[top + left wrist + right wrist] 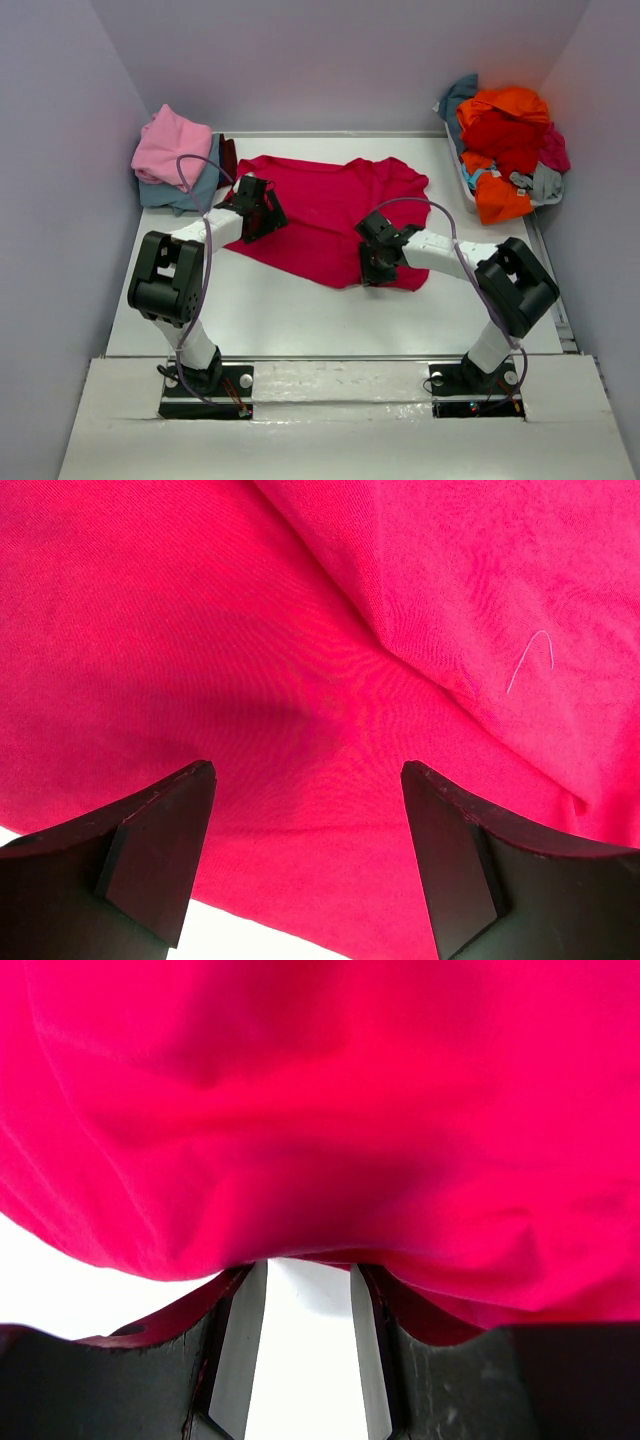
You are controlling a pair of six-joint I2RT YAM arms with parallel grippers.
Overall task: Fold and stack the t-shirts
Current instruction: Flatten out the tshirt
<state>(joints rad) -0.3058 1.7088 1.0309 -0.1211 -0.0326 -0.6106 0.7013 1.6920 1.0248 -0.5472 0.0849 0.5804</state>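
Note:
A magenta-red t-shirt [330, 205] lies spread and a little rumpled in the middle of the white table. My left gripper [265, 215] is over the shirt's left edge. In the left wrist view its fingers [160, 850] stand wide apart and open [305, 775] just above the cloth [300, 630], holding nothing. My right gripper [375, 265] is at the shirt's near hem. In the right wrist view its jaws are apart [308, 1265] with white table showing between them. The fingertips are in view at the edge of the hem.
A stack of folded tees stands at the back left: pink [170, 140] on top, dusty blue [185, 190] below, maroon [228, 155] beside it. A white bin [462, 175] at the back right holds a heap of orange [505, 105], red, teal and grey tees. Walls close in on three sides.

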